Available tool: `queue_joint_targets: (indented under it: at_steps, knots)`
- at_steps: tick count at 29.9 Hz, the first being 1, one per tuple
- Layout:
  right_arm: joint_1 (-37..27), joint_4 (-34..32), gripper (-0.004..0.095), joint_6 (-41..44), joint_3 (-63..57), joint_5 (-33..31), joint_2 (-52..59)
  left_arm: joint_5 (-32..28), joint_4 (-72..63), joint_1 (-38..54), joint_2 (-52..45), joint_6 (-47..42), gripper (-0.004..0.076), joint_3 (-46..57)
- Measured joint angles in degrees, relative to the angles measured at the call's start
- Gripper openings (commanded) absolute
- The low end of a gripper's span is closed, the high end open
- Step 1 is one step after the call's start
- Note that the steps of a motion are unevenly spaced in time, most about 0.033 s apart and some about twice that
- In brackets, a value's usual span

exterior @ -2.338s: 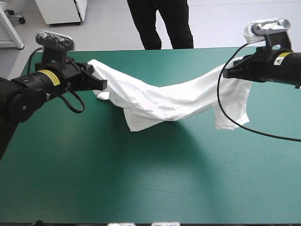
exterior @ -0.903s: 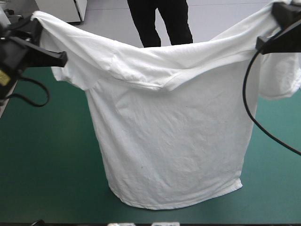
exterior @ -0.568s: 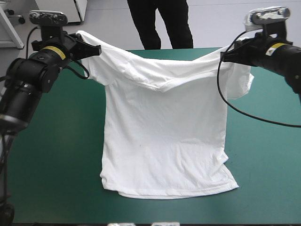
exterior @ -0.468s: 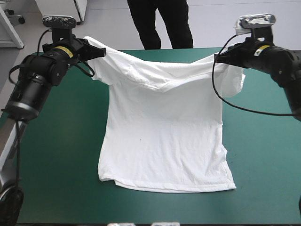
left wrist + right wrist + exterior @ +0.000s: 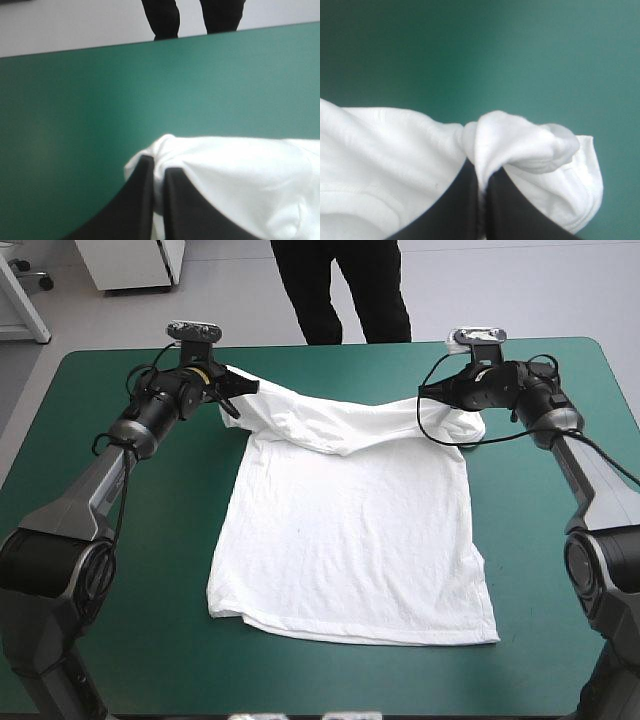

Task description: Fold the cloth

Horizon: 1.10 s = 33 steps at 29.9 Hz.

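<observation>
The white T-shirt (image 5: 350, 530) lies spread on the teal-green table, hem toward the near edge, shoulders toward the far edge. My left gripper (image 5: 246, 388) is shut on the T-shirt at one shoulder, held low over the table. My right gripper (image 5: 428, 393) is shut on the other shoulder, where the cloth bunches. The collar band sags between them. In the left wrist view the black fingers (image 5: 142, 195) pinch a white fold (image 5: 225, 165) of cloth. In the right wrist view the fingers (image 5: 470, 200) clamp a puckered tuft of cloth (image 5: 510, 137).
Bare teal-green cover (image 5: 110, 540) lies on both sides of the shirt and beyond the shoulders up to the far edge (image 5: 330, 346). The right arm's cable hangs in a loop over the sleeve (image 5: 470, 425).
Earlier the shirt hung raised high between both grippers. Both arms have moved away toward the far edge and come down, laying the body of the shirt flat on the table.
</observation>
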State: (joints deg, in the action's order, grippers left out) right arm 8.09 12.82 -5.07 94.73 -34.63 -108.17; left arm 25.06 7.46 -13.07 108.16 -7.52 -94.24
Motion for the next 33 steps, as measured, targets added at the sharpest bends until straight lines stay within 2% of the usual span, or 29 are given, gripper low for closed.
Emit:
queue_joint_targets:
  at_steps: [6, 9, 11, 13, 16, 17, 19, 27, 33]
  knots:
    - [0.00, 0.07, -0.0001, 0.50, 0.00, 1.00, -4.20, -1.23, 0.00, 0.00, 4.79, -0.04, -0.0006, 0.02]
    - [0.00, 0.07, 0.0136, 1.61, 0.00, 0.94, -5.32, -1.29, 0.00, 0.00, 6.36, -0.04, 0.0027, 0.02]
    - [0.00, 0.13, 0.0309, 1.92, -0.05, 0.87, -5.48, -1.17, -0.22, 0.00, 6.78, -0.04, 0.0094, 0.02]
    - [0.00, 0.81, 0.0474, 1.96, 0.16, 0.49, -5.48, -1.24, -0.39, 0.00, 6.78, -0.04, 0.0211, 0.02]
    - [0.00, 2.58, 0.0594, 1.96, 1.91, -2.38, -5.48, 0.83, -2.77, 0.00, 6.09, 0.05, 0.0407, -0.98]
    - [0.00, 2.97, 0.0595, 1.90, 3.02, -3.98, -5.48, 2.37, -3.84, 0.00, 5.62, 0.66, 0.0459, -1.82]
    - [0.00, 3.09, 0.0578, 1.28, 5.53, -7.82, -5.43, 5.97, -5.18, 0.00, 4.14, 3.33, 0.0494, -3.67]
    - [0.00, 1.75, 0.0524, -1.34, 9.67, -21.35, 2.42, 12.59, -5.97, 0.58, -7.15, 9.23, 0.0491, -5.80]
    - [0.00, -0.30, 0.0513, 0.83, 9.74, -30.93, 12.80, 21.13, -5.90, 0.58, -18.03, 11.38, 0.0491, -3.85]
